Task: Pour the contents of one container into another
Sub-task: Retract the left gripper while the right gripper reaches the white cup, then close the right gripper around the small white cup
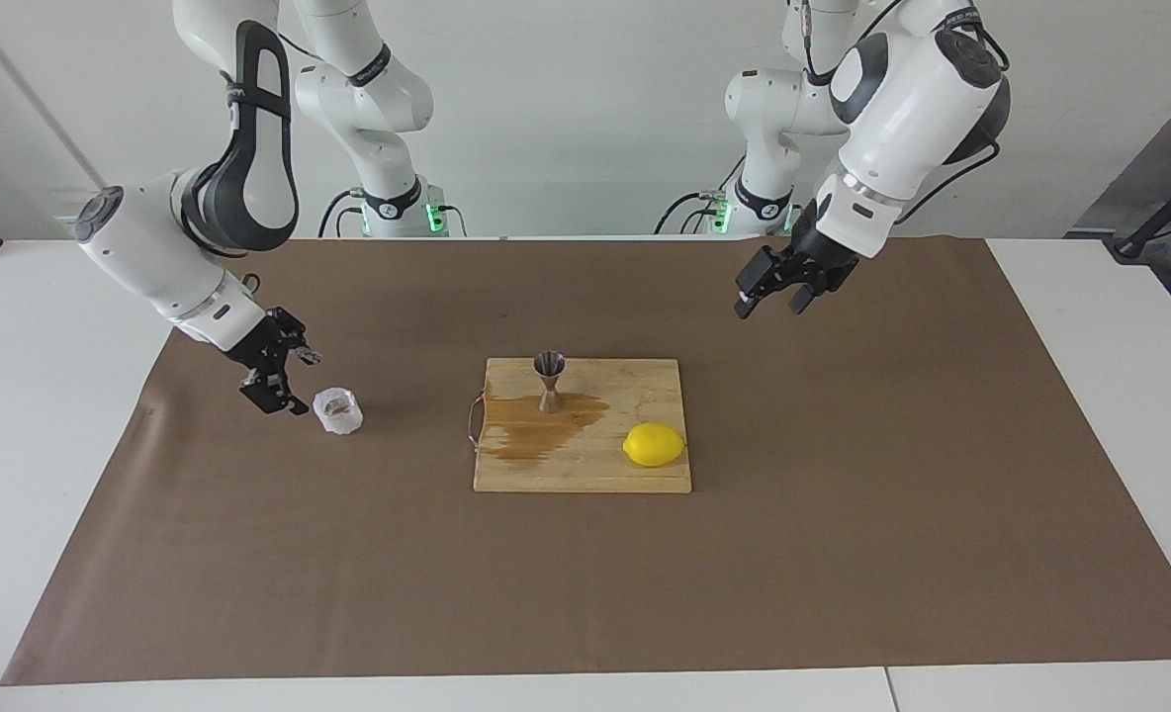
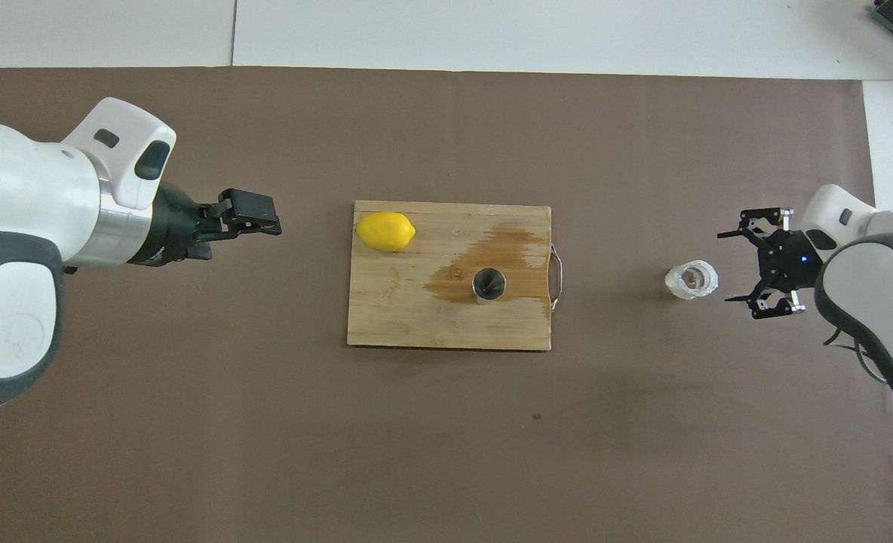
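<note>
Clear cup point(image 1: 337, 410) stands upright on the brown mat point(image 1: 843, 514), toward the right arm's end of the table, well apart from the cutting board point(image 1: 635, 475). Brownish tint inside it. Steel jigger point(image 1: 550, 380) stands upright on the board, on the side nearer the robots, in a wet brown stain point(image 1: 531, 430). Lemon point(image 1: 654, 445) lies on the same board, farther from the robots.

Right gripper point(image 1: 284, 381) is coming down toward the cup, still above its height, jaws spread wide and empty, not touching it. Left gripper point(image 1: 771, 295) hangs over bare mat toward the left arm's end, holding nothing, fingers apart; that arm is moving away from the board.

Risks, as I judge them:
- Cup is small and thin-walled; a finger arriving off-centre could nudge or tip it, and a hard squeeze could crush it.
- Jigger mouth is narrow, base small and standing on a wet patch; a fast or off-centre pour would miss, and any knock would topple it.

Writing: no label readable on cup, jigger or board.
</note>
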`<state>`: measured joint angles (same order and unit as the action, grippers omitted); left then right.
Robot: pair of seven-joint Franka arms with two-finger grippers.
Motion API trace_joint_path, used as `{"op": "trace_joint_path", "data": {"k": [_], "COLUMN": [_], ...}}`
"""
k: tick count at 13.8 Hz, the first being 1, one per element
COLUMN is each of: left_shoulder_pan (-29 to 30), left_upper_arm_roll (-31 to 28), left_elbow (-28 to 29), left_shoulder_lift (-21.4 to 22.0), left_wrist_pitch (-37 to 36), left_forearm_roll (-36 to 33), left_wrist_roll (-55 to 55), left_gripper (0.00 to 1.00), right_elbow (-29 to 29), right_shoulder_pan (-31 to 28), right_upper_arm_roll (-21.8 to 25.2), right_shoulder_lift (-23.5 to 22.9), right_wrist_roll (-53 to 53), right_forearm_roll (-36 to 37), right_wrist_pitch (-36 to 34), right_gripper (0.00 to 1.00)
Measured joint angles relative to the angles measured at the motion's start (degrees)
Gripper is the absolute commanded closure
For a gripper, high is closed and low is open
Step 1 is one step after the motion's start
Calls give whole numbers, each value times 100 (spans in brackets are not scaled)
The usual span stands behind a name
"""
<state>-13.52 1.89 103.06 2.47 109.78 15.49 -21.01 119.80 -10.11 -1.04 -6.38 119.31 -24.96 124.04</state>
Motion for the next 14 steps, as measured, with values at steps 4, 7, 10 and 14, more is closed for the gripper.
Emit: {"op": "trace_joint_path", "data": {"k": [4,7,10,14], "left_shoulder_pan": [439,802,1099,1252], "left_upper_arm_roll": [-15,-21,-34,-50], "left_elbow": [1,-18,-224,-462], "left_shoulder_lift": [52,55,58,66], "left_wrist_pitch": [-206,-399,-1031,-1771], "left_forearm_roll": [-359,-779,-945,-1159], "left_wrist_roll": [842,1232,1466,1486], "left_gripper": [0,0,0,0], "right_elbow": [38,119,189,226], "right_shoulder_pan": [0,0,0,-7], "right_upper_arm_roll": [-1,-2,-3,4], "right_shoulder_lift": [-279,-443,-560,-904], "right_wrist_roll": [426,696,745,1400], "right_forearm_roll": [-279,-449,-456,-1087], "right_wrist_pitch": [100,254,278,289], "right_gripper": [0,0,0,0]}}
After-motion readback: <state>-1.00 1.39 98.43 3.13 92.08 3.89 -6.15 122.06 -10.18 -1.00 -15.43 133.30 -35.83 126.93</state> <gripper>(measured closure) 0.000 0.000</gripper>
